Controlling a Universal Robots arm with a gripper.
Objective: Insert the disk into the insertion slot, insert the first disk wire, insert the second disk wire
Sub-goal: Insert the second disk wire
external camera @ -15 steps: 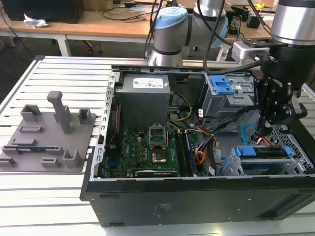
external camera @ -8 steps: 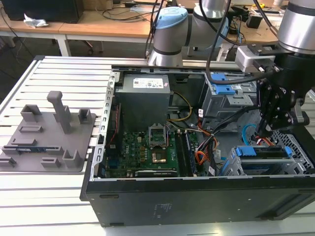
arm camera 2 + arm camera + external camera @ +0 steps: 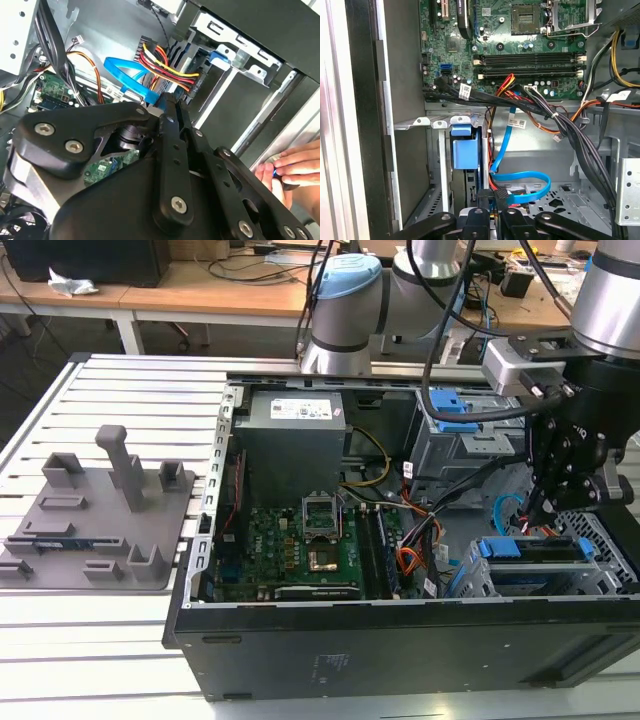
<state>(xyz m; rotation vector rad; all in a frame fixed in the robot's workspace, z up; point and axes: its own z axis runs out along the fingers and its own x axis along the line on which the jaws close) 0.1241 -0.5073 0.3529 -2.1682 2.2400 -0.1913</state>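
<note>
The disk (image 3: 532,550), framed by its blue carrier (image 3: 462,152), sits inside the grey perforated insertion slot (image 3: 608,536) at the exterior view's right. My black gripper (image 3: 556,490) hangs just above the disk's end. In both wrist views its fingers (image 3: 481,218) stand close together on the end of a flat blue wire, beside a black wire plug (image 3: 499,195) with red, yellow and black leads (image 3: 167,64) at the disk's edge. The flat blue wire (image 3: 521,184) loops beside that plug.
The case holds a motherboard (image 3: 300,540), a grey power supply (image 3: 295,435) and a blue-latched cage (image 3: 452,418). Black cable bundles (image 3: 570,135) cross beside the bay. A person's hand (image 3: 292,167) rests at the case edge. A grey fixture (image 3: 100,505) lies outside, at the exterior view's left.
</note>
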